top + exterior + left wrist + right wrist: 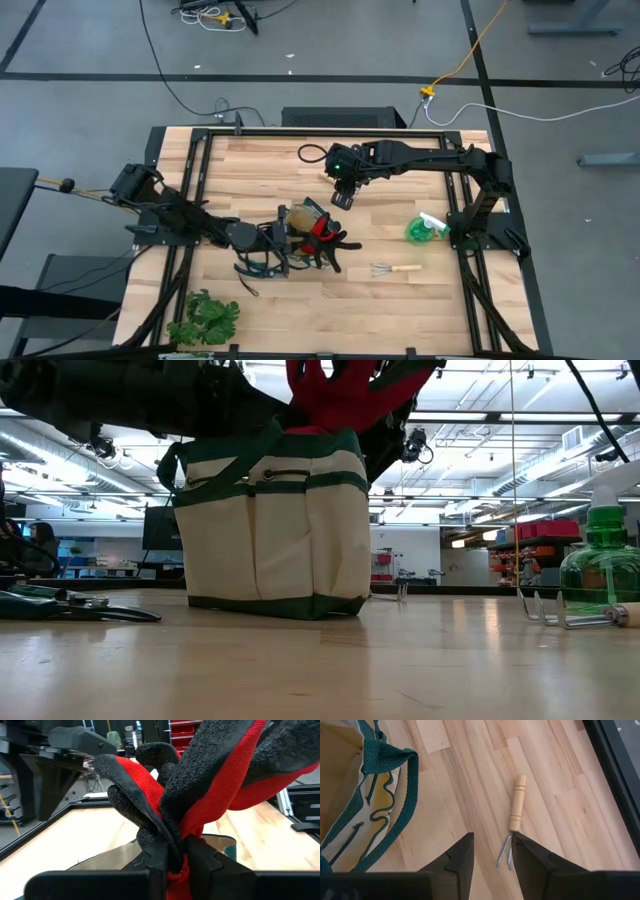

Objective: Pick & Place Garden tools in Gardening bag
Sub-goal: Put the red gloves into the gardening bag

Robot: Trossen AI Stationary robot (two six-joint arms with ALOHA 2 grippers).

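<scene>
Here, left to right:
Left gripper [176, 862]: fingers clenched on the red-and-black rubber-coated gloves [210, 785], cuffs pinched between them, glove ends fanned above the beige canvas gardening bag with dark green trim [270, 530], likely for dropping in.
Right gripper [492, 851]: fingers released, above a wooden-handled metal hand rake [512, 822] on the surface, probably lining up a pick.
Writing: none readable.

One bag [297, 232], one glove pair [325, 238], two rakes [397, 268], one spray bottle [424, 230], one shears [80, 605], one plant [205, 318].
</scene>
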